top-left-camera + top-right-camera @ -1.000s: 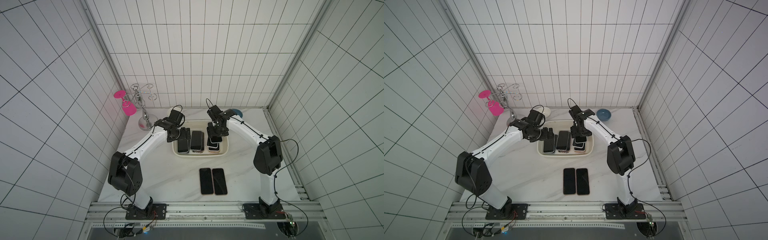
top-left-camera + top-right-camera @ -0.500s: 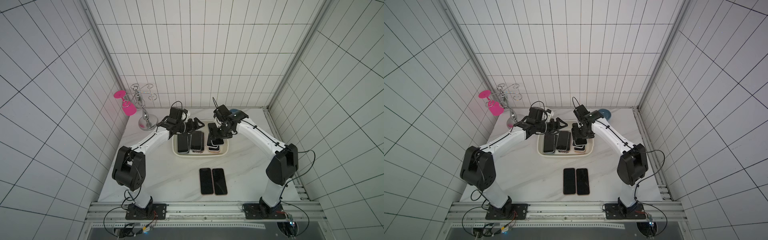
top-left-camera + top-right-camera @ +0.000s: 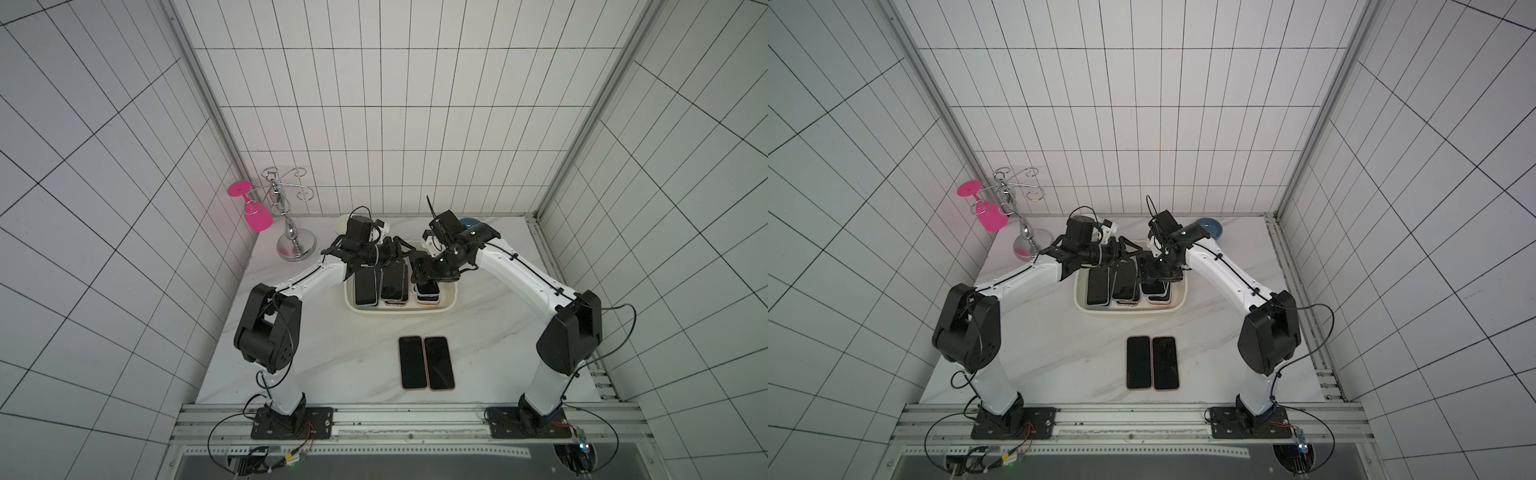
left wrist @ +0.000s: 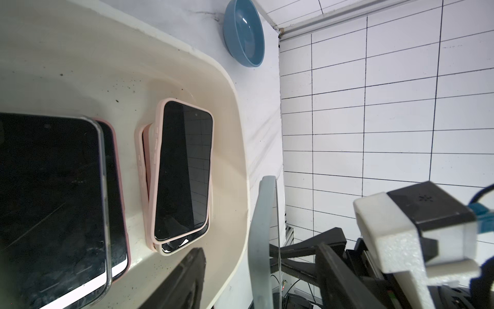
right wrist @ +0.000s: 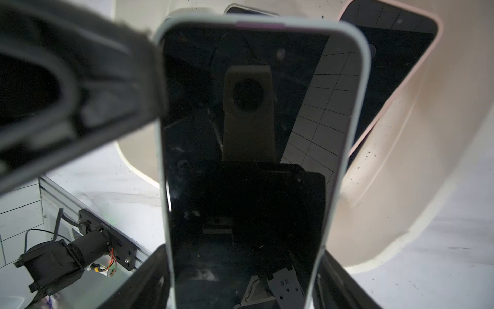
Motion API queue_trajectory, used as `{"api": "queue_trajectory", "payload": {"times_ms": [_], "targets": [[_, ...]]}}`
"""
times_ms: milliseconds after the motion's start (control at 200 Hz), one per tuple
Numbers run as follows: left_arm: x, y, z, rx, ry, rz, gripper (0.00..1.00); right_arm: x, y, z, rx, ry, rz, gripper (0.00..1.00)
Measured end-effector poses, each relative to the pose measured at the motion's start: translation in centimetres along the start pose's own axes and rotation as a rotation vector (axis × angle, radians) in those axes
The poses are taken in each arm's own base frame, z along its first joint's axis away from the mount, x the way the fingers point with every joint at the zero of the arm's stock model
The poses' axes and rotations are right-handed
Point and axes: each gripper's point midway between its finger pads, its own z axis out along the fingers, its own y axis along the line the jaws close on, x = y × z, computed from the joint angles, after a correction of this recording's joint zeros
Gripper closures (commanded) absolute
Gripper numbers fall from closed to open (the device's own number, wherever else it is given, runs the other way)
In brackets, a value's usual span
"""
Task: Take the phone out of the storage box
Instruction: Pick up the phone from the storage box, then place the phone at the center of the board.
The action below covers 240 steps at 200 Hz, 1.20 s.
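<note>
White-tiled booth, marble tabletop. I see right end effector clamping a phone over the storage box; left end effector part-open around it.

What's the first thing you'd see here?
The right claw and the left claw meet above the storage box, which is full of phones. The right one holds a grey-edged phone up inside the open left one. In the back left corner, a bright pink glass hangs from a silver rack.
</note>
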Motion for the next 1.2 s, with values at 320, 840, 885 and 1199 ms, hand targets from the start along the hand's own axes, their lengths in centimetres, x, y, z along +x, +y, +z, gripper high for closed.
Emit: {"api": "queue_trajectory", "payload": {"times_ms": [320, 840, 885, 1199], "targets": [[0.9, -0.2, 1.0, 0.018, 0.039, 0.001, 0.84, 0.0, 0.7, -0.2, -0.036, -0.004, 0.002, 0.68], [1.0, 1.9, -7.7, -0.02, -0.02, -0.019, 1.0, -0.3, 0.6, -4.9, -0.111, -0.1, 0.009, 0.07], [1.3, 2.1, -9.5, -0.045, -0.037, -0.006, 1.0, -0.4, 0.3, -6.2, -0.112, -0.13, 0.008, 0.07], [15.3, 5.2, -14.1, -0.304, 0.061, 0.131, 1.0, 2.1, 0.4, -9.6, -0.135, -0.166, -0.057, 0.07]]}}
